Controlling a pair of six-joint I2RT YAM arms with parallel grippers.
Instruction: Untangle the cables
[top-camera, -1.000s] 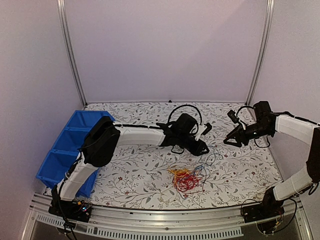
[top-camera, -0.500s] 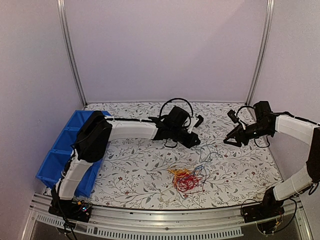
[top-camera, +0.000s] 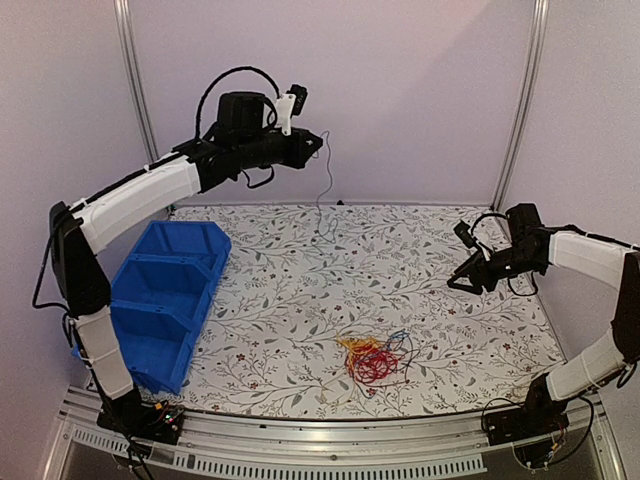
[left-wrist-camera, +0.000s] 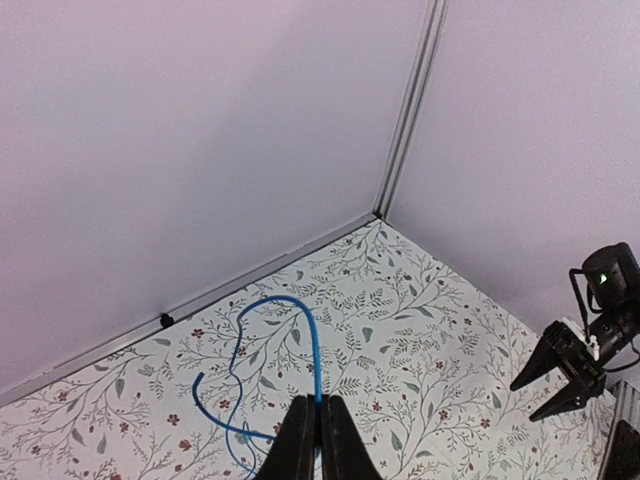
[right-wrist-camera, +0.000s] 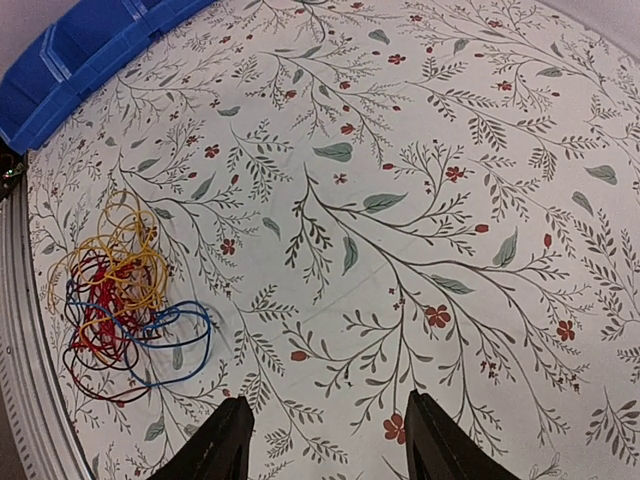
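Note:
A tangled clump of red, yellow and blue cables (top-camera: 375, 358) lies on the floral table near the front centre; in the right wrist view the clump (right-wrist-camera: 115, 290) is at the left. My left gripper (top-camera: 315, 140) is raised high near the back wall, shut on a single blue cable (left-wrist-camera: 310, 340) that dangles loose below it as a thin strand (top-camera: 325, 180). Its jaws (left-wrist-camera: 318, 405) are pressed together on the wire. My right gripper (top-camera: 462, 280) hovers open over the table's right side, well apart from the clump, with nothing between its fingers (right-wrist-camera: 330, 402).
A blue bin (top-camera: 165, 290) with compartments stands along the table's left edge, and its corner (right-wrist-camera: 80, 50) shows in the right wrist view. Metal frame posts (top-camera: 520, 100) rise at the back corners. The right gripper (left-wrist-camera: 565, 365) shows in the left wrist view.
My left arm swung from table level at the centre up and back to the left, lifting one blue cable away from the clump. Its jaws shut on it. The right arm stayed still.

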